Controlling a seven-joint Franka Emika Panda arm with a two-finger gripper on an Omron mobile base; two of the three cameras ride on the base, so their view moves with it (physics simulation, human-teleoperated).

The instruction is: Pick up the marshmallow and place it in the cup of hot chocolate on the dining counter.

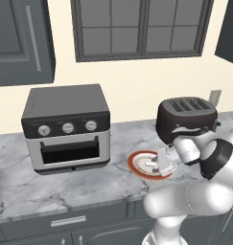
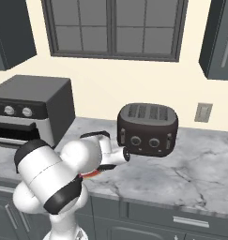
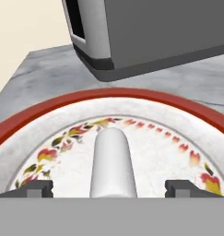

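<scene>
From left to right on the marble worktop (image 1: 65, 186) stand the toaster oven (image 1: 66, 129), the plate (image 1: 137, 162) and the toaster (image 1: 186, 117); the marshmallow (image 3: 112, 163) lies on the plate, and my gripper (image 3: 111, 188) is released, one fingertip on either side of the marshmallow without touching it. I judge the main risk to be the soft piece rolling or squeezing out if the tips close off-centre or scrape the plate. Room is open to the plate's left, while the toaster stands close on its far right.
</scene>
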